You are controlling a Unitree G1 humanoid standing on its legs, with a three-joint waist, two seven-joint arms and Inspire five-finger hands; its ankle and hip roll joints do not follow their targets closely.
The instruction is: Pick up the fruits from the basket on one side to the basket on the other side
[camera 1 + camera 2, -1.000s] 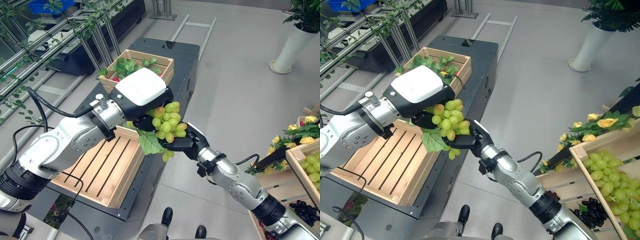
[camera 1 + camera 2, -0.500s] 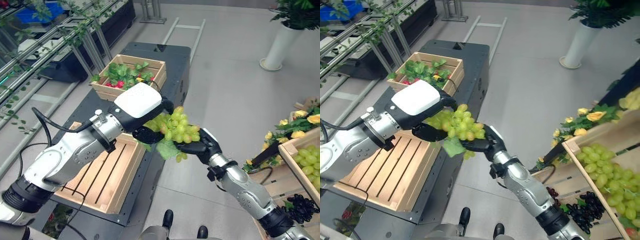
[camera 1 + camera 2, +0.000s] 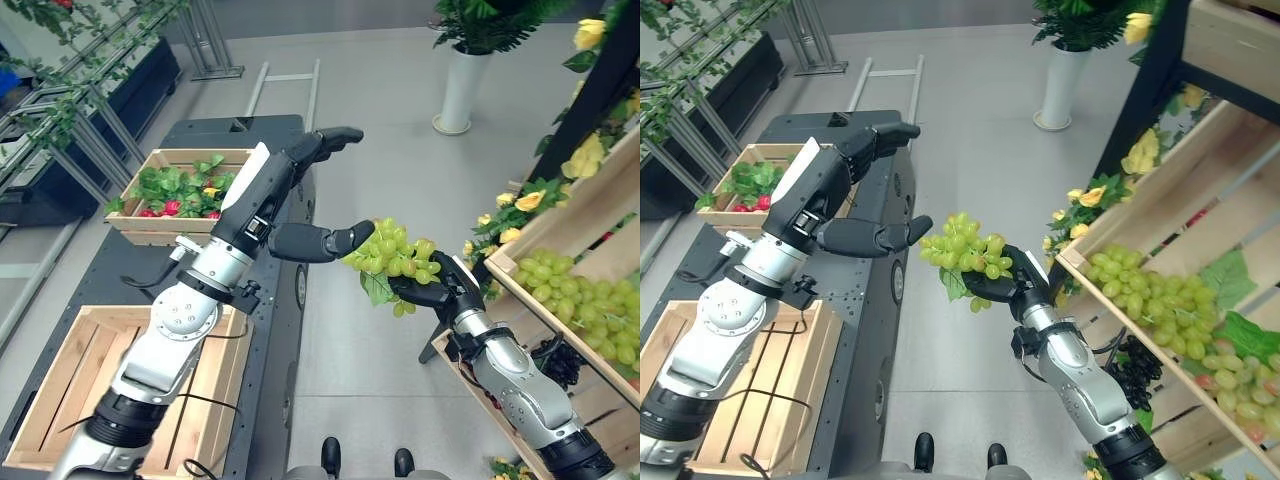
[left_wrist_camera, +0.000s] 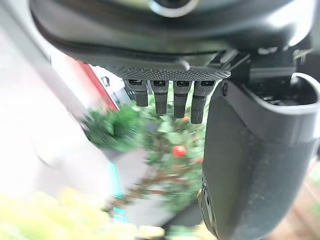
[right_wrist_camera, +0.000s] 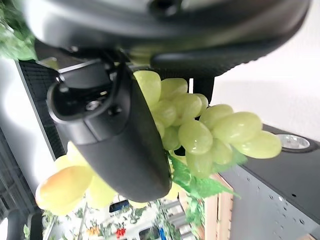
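Green grapes [image 3: 392, 252] sit cupped in the right hand [image 3: 440, 292], its fingers curled round the bunch, held in the air between the dark cart [image 3: 200, 140] and the slanted wooden crate of grapes [image 3: 575, 225]; the left hand [image 3: 300, 215] is spread wide, its thumb tip just beside the bunch.

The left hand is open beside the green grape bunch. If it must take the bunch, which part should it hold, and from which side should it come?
Probably the upper part of the green grape bunch, coming from the robot's left. The right hand is curled round the bunch from below, so the top and left side stay bare. The left hand already has straight fingers there, its thumb tip close to the grapes. Loose grapes and the leaf hanging below give a poor hold.
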